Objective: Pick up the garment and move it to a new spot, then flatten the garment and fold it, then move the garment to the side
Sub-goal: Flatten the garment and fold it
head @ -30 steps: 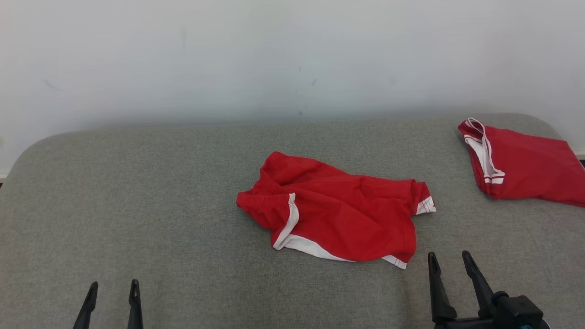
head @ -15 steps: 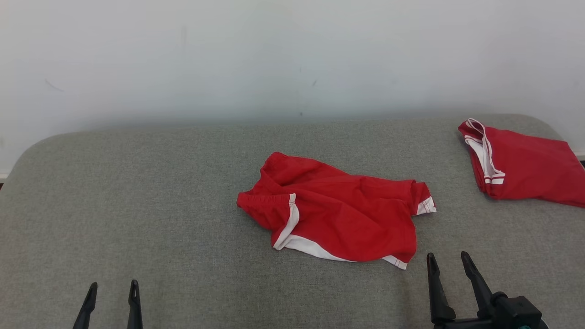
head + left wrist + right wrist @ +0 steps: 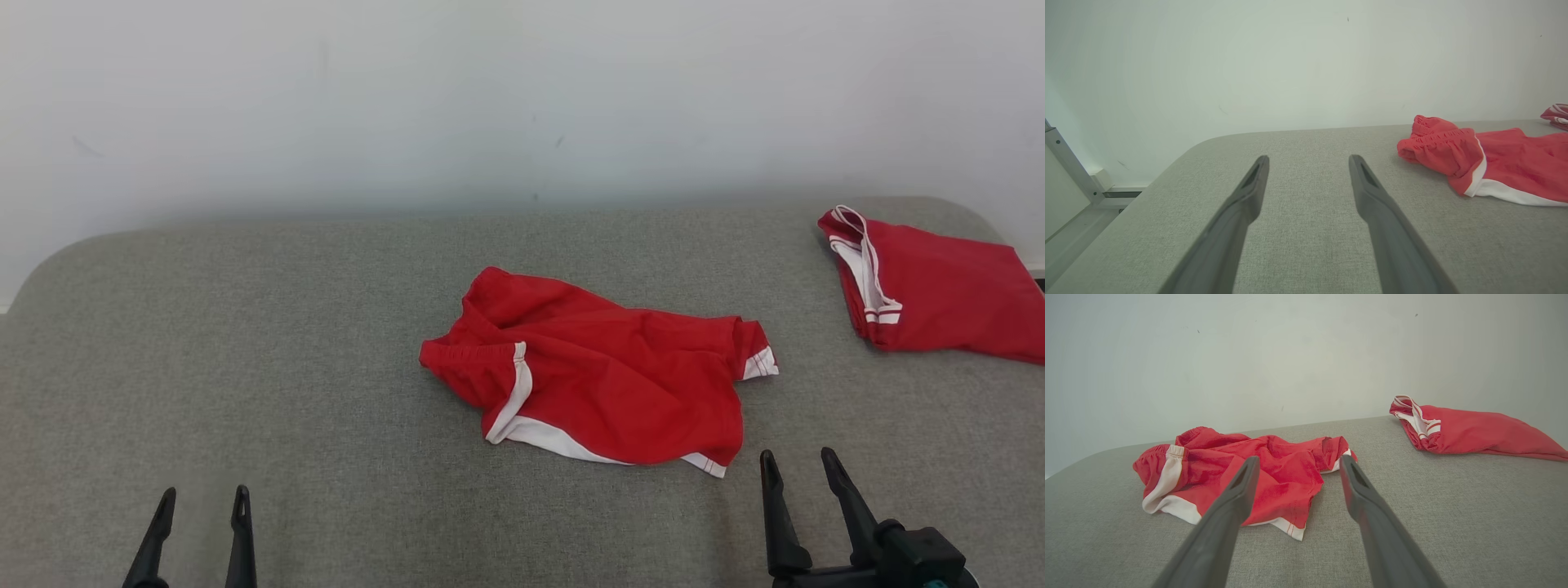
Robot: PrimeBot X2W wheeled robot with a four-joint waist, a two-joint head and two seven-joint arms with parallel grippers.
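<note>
Nothing on the worktop has moved since the earlier frames; the whole head view has shifted slightly, so that's a camera move only. The garment, red with white trim, lies crumpled around the middle of the grey fabric worktop, a bit right of centre, with the elastic waistband bunched at its left end. The right tool is near the garment's near-right hem corner, not touching it, with its fingers apart and nothing between them. The left tool is well apart from the garment on the left, over bare fabric, fingers apart and empty. A second red garment lies folded at the far right edge. A white wall is behind.
</note>
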